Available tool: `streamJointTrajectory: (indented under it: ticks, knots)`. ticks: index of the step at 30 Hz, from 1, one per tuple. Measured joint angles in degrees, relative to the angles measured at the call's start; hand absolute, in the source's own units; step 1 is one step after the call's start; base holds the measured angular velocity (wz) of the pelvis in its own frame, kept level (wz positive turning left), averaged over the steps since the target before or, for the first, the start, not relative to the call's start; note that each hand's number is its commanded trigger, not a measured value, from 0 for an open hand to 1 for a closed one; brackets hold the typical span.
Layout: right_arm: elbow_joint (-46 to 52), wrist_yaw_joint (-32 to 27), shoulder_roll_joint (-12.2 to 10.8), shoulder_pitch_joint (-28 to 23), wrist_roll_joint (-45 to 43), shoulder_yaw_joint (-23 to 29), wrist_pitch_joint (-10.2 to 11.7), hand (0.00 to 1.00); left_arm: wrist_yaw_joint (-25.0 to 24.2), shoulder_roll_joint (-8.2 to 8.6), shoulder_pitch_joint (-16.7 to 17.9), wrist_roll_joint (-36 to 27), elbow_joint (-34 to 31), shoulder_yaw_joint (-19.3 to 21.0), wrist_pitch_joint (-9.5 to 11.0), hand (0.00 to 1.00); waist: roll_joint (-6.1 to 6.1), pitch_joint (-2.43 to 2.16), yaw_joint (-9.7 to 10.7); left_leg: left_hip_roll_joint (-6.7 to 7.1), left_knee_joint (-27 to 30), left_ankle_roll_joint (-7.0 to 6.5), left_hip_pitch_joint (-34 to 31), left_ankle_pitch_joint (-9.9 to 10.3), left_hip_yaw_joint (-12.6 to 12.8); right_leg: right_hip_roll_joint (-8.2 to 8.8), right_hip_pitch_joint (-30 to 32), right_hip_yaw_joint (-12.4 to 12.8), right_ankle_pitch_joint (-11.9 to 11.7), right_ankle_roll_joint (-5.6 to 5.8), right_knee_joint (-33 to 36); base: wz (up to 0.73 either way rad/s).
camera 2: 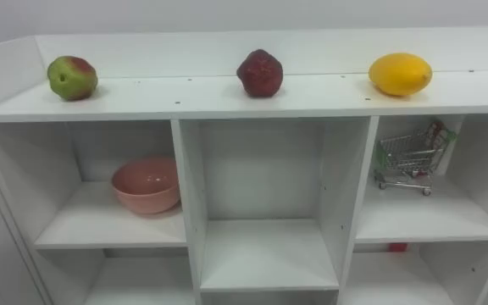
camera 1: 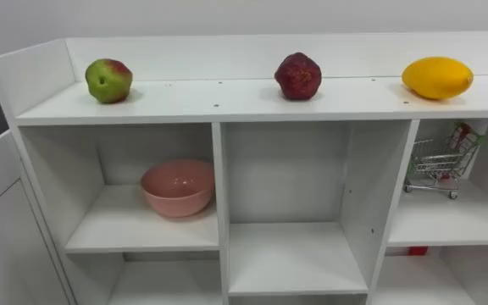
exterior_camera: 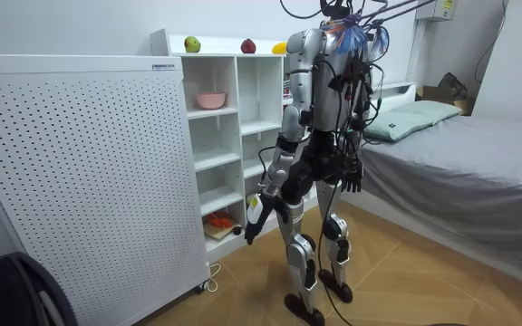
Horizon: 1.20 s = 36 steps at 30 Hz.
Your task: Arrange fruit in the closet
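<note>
As the robot stands before the white open-fronted closet (camera 1: 227,97), its left hand (exterior_camera: 254,220) and right hand (exterior_camera: 352,177) hang low, and I cannot tell the fingers' state; well above them, on top, lie the yellow oval fruit (camera 1: 436,77) on the right hand's side, the dark red fruit (camera 1: 298,76) between, and the green-and-red apple (camera 1: 108,80) on the left hand's side
</note>
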State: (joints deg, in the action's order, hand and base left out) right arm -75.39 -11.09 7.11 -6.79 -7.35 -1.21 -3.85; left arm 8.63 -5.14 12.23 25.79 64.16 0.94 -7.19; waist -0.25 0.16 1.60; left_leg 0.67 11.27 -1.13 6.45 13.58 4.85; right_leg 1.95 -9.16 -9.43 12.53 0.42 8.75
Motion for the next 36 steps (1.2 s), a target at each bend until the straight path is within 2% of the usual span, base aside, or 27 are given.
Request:
streamJointTrajectory:
  ticks: [5, 10, 15, 18, 21, 22, 25, 29, 30, 36]
  knots:
    - [0.07, 0.02, 0.0, 0.34, 0.39, -0.02, 0.03, 0.0, -0.2, 0.01, 0.36, -0.31, -0.04, -0.11, 0.0, 0.0, -0.06, -0.13, -0.08, 0.01, 0.06, 0.0, 0.12, 0.0, 0.02, -0.01, -0.1, 0.2, 0.0, 0.0, 0.03, 0.0]
    - [0.2, 0.02, 0.0, 0.29, 3.63, -0.27, 0.06, 0.0, -0.18, -0.03, 0.42, -0.26, -0.04, -0.01, -0.02, 0.0, 0.01, -0.13, -0.26, -0.05, 0.01, -0.04, 0.19, -0.02, 0.35, -0.14, 0.04, 1.45, 0.0, 0.0, 0.02, -0.04]
    - [0.5, -0.33, 0.02, -0.01, 18.14, 1.53, 0.51, 0.0, -0.12, -0.11, 0.28, -0.26, -0.01, 0.59, 0.26, 0.0, -0.04, -0.11, -0.16, -0.1, -0.03, -0.08, 0.19, -0.05, 0.5, -0.2, 0.12, 1.74, -0.05, -0.01, -0.02, -0.01]
    - [0.5, 0.08, 0.0, -0.04, 27.5, 4.43, 2.5, 0.0, -0.13, -0.12, 0.42, -0.25, -0.01, 2.54, 1.48, 0.0, -0.07, -0.11, 0.15, -0.16, 0.0, -0.08, 0.31, -0.05, 0.8, -0.32, 0.15, 2.29, -0.1, -0.07, -0.07, -0.04]
    - [0.7, 0.13, 0.25, 0.61, 36.92, 11.07, 3.25, 0.0, -0.12, -0.04, 1.06, 0.12, -0.12, 5.48, 2.44, 0.0, -0.09, -0.12, 1.22, -0.12, -0.1, -0.09, 0.28, -0.05, 0.8, -0.28, 0.16, 1.93, -0.1, -0.05, -0.07, 0.0]
    - [1.16, -0.09, 0.48, 1.04, 40.74, 14.04, 3.22, 0.0, -0.12, -0.12, 1.15, 0.01, -0.3, 6.6, 2.66, 0.0, -0.46, -0.32, 1.67, -0.09, -0.18, -0.09, 0.37, -0.05, 0.84, -0.29, 0.12, 2.0, -0.1, -0.05, 0.03, 0.0]
    - [5.61, -0.92, 0.86, 1.28, 48.2, 19.62, 3.58, 0.0, -0.03, -0.41, 1.37, -0.25, -0.3, 9.21, 3.76, 0.0, -0.42, -0.27, 2.28, -0.07, -0.4, -0.13, 0.72, -0.08, 1.08, -0.3, 0.05, 2.58, -0.1, -0.05, 0.02, -0.05]
    - [13.13, -2.95, 1.13, 1.48, 53.08, 22.55, 5.09, 0.0, -0.03, -1.24, 1.41, -0.43, -0.55, 10.15, 4.73, 0.0, -0.62, -0.2, 2.82, -0.04, -0.51, -0.15, 1.04, -0.09, 1.32, -0.29, 0.09, 3.02, -0.09, -0.03, -0.02, -0.05]
    - [14.18, -3.55, 1.16, 1.63, 53.33, 23.06, 5.17, 0.0, -0.03, -1.25, 1.41, -0.42, -0.8, 10.18, 4.73, 0.0, -0.95, -0.35, 2.72, -0.03, -0.51, -0.15, 1.02, -0.09, 1.35, -0.29, 0.17, 3.01, -0.07, 0.0, 0.05, -0.04]
    - [33.98, -14.02, 1.54, 3.39, 49.3, 24.93, 5.81, 0.0, 0.13, -1.34, 1.92, -0.4, -3.51, 10.17, 5.09, 0.0, -1.77, -0.41, 2.7, 0.01, -0.63, -0.39, 0.14, -0.33, 1.76, -0.21, 1.46, 3.19, -0.08, 0.07, 1.06, -0.02]
